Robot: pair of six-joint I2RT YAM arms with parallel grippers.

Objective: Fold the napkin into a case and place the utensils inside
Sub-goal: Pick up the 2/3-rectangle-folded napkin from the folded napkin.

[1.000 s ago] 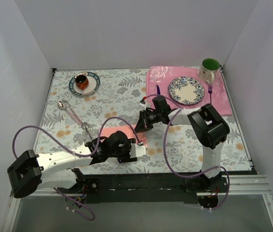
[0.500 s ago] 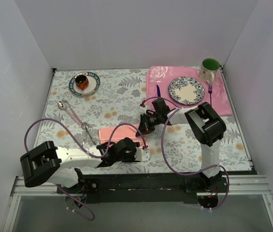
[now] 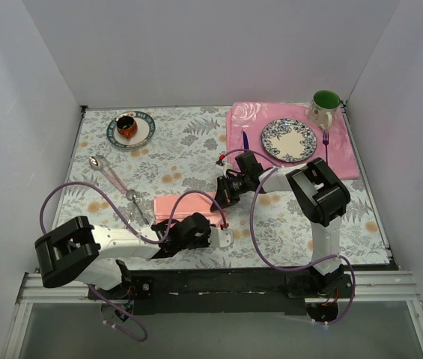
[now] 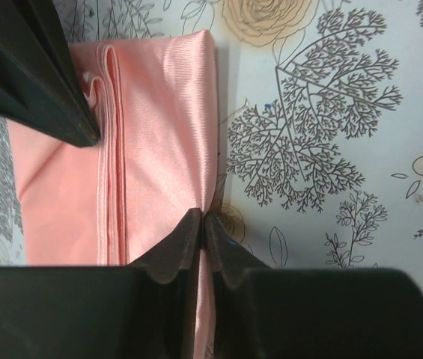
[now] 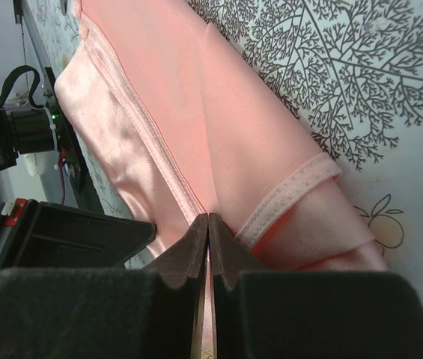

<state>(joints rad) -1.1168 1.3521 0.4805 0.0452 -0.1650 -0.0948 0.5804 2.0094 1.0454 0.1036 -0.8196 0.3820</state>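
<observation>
The salmon-pink napkin lies folded into a narrow oblong on the flowered tablecloth, near the front middle. My left gripper is shut on the napkin at its front folded edge, and cloth runs between its fingers. My right gripper is shut on the napkin at its far right end, beside a hemmed corner. The two grippers sit close together. Two silver utensils lie to the left: a spoon and a second piece close to the napkin's left end.
A rose-patterned pink placemat at the back right carries a patterned plate, a purple knife, a purple fork and a green-lined mug. A saucer with a small cup stands at the back left. Purple cables loop from both arms.
My left gripper has closed on the napkin's edge, and its arm has shifted a little. More of the napkin now shows. The right gripper has barely moved.
</observation>
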